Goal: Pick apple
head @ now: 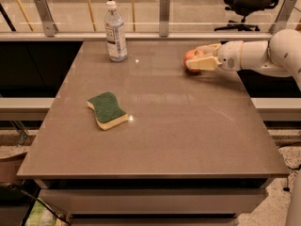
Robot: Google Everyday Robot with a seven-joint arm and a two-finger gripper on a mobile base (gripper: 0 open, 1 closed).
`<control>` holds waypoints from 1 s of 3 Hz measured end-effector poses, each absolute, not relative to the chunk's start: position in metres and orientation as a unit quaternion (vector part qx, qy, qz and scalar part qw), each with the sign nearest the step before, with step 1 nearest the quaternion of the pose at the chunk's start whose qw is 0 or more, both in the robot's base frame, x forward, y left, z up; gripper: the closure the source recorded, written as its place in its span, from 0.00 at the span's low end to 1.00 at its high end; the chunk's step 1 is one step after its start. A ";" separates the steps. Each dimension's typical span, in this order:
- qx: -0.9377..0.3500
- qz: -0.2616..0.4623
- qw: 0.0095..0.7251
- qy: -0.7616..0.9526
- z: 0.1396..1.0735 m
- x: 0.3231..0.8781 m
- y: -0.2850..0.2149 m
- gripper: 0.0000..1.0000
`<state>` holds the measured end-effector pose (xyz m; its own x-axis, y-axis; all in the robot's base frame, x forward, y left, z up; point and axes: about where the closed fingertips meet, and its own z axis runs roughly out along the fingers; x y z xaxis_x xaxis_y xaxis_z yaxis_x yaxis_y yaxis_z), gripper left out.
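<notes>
The apple [190, 56], small, round and red-orange, rests on the brown table [178, 126] at its far right. My gripper [194, 58] reaches in from the right on a white arm [256, 55]. Its two cream fingers lie on either side of the apple, one behind it and one [202, 64] in front, closed against it. The apple's right half is hidden by the fingers.
A clear water bottle [115, 32] stands at the table's far left. A green and yellow sponge [107, 109] lies left of the middle. A glass railing with metal posts [163, 15] runs behind the table. An office chair [249, 1] stands beyond it.
</notes>
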<state>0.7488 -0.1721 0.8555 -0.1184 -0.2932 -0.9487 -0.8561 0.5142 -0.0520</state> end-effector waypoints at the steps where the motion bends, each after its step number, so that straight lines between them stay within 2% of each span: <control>1: -0.412 0.270 0.521 0.697 0.856 0.749 -0.172 1.00; 3: -0.407 0.286 0.549 0.672 0.901 0.733 -0.164 1.00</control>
<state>0.7331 -0.1639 0.9005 -0.0661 -0.2343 -0.9699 -0.8608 0.5050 -0.0633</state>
